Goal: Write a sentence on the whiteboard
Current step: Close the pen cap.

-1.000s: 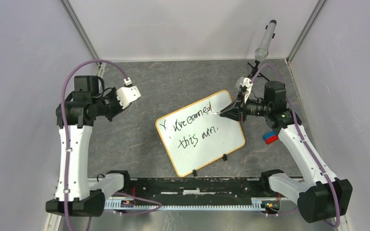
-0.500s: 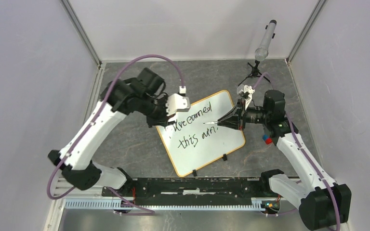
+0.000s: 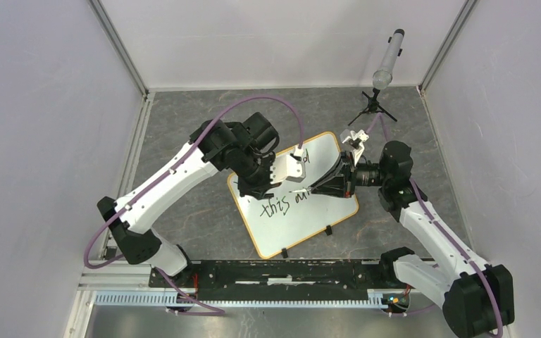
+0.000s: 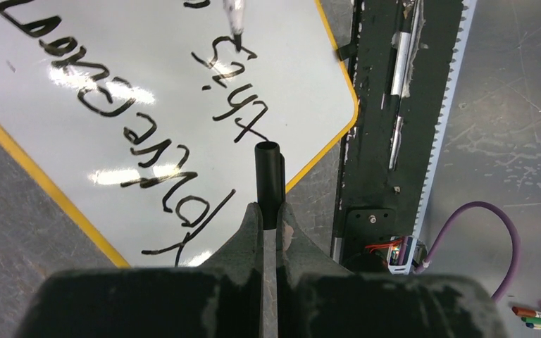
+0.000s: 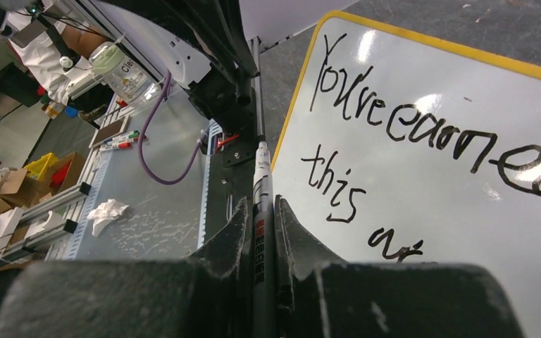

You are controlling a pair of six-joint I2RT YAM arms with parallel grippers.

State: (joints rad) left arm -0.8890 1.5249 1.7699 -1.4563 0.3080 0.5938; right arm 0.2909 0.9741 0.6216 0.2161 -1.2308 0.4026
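Writing on the whiteboard (image 3: 303,227) with a marker (image 5: 261,176)
Whiteboard lying flat and a bit turned, grey table (image 3: 167,111) under it, the sentence (image 3: 280,206) on it in two black lines. Over the whiteboard: right gripper (image 5: 262,205) squeezing the marker, tip pointing level toward the left gripper; left gripper (image 4: 269,215) above the first line, pinched tight on a small black tube (image 4: 269,179)

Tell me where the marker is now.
Top view, centre: the marker sits in the right gripper, its tip over the second line on the whiteboard, beside the left gripper.
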